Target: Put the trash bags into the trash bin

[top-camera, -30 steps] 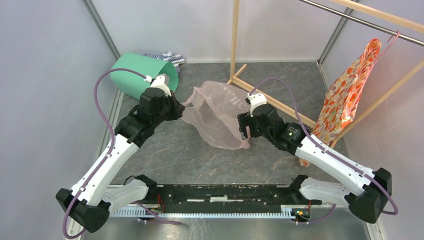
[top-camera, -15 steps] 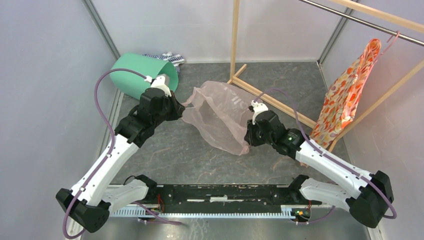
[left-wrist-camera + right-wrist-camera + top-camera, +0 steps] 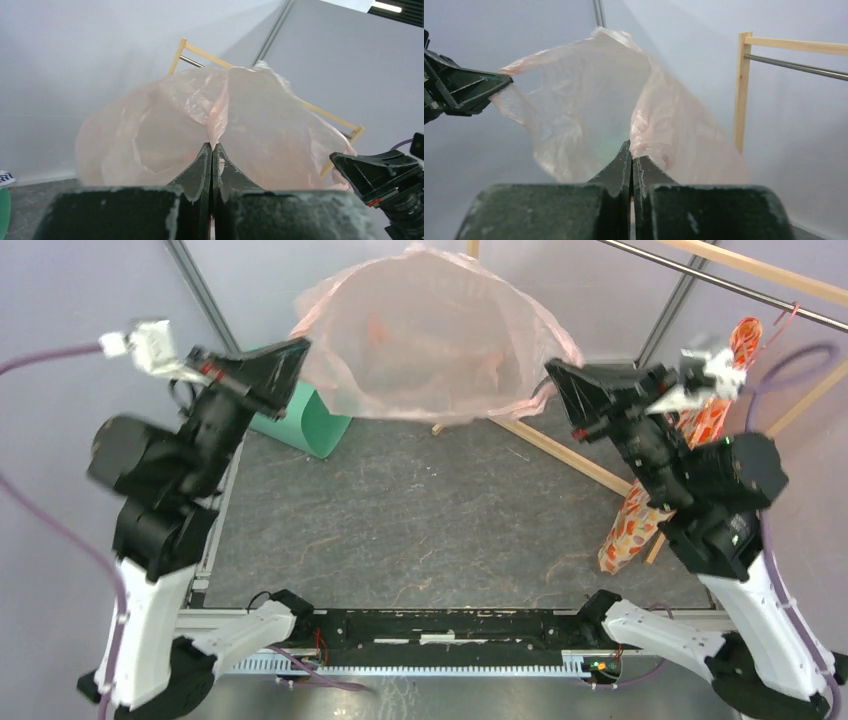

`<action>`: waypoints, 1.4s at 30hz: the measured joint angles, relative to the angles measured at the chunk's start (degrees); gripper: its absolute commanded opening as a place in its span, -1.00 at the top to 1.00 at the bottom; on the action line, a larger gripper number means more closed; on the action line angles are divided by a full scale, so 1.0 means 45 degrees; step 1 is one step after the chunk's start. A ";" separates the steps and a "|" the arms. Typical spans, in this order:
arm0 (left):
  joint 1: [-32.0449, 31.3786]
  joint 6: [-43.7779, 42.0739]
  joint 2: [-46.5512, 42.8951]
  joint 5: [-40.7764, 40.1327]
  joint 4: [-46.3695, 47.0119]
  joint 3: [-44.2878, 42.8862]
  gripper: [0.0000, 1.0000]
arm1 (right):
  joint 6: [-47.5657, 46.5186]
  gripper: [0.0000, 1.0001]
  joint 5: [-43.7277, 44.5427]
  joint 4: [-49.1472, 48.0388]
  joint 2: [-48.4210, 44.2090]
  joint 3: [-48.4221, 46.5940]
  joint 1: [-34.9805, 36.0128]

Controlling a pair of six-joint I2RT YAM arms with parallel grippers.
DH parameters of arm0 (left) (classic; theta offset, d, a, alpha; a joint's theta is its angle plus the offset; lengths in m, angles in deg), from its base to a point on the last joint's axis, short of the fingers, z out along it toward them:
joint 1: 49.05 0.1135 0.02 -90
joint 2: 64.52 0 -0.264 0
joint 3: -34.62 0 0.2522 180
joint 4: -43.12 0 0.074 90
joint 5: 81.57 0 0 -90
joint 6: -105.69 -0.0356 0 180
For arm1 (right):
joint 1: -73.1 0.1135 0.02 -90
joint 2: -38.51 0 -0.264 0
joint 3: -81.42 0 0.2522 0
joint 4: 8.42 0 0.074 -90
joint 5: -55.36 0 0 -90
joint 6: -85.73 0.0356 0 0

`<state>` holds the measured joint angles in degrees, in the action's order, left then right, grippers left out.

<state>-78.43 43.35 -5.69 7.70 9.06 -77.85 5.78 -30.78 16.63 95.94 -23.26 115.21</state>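
Observation:
The pale pink translucent trash bag [image 3: 420, 335] hangs spread high in the air between both arms, its mouth stretched wide. My left gripper [image 3: 300, 348] is shut on the bag's left rim; in the left wrist view the jaws [image 3: 212, 146] pinch a fold of the trash bag [image 3: 165, 125]. My right gripper [image 3: 550, 368] is shut on the right rim; the right wrist view shows its jaws [image 3: 631, 146] clamped on the trash bag [image 3: 589, 100]. The mint-green trash bin [image 3: 315, 420] lies on its side at the back left, mostly hidden behind the left arm and the bag.
A wooden clothes rack [image 3: 560, 445] stands at the back right, with a metal rail [image 3: 700, 275]. An orange floral garment [image 3: 640, 510] hangs on it behind the right arm. The grey tabletop [image 3: 420, 520] lies below the lifted bag.
The right gripper closed on the bag's edge above the table. Both arms then rose high, lifting the bag off the table and stretching it open.

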 measured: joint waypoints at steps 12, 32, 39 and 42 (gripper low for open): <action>-0.0102 0.0301 -0.0355 -0.0758 -0.1875 1.1424 0.96 | 0.0515 1.00 0.1987 0.2744 0.2147 1.0763 0.0636; -0.0219 0.0505 -0.1185 -0.0476 -0.2866 0.6586 0.06 | -0.0257 1.00 0.5435 0.5561 -0.0107 0.3628 0.0695; -0.0219 0.0500 -0.0447 -0.0233 -0.2914 0.4449 -0.58 | -0.0865 1.00 0.6649 0.6572 -0.0199 0.1899 0.0699; -0.0219 0.0495 -0.0374 -0.0194 -0.2783 0.3619 -0.63 | -0.0937 1.00 0.6970 0.6868 -0.0209 0.1559 0.0699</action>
<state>-79.42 45.58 -7.38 6.83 -3.46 -61.57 1.56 0.59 47.53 95.00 -16.24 118.36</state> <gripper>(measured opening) 0.794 0.007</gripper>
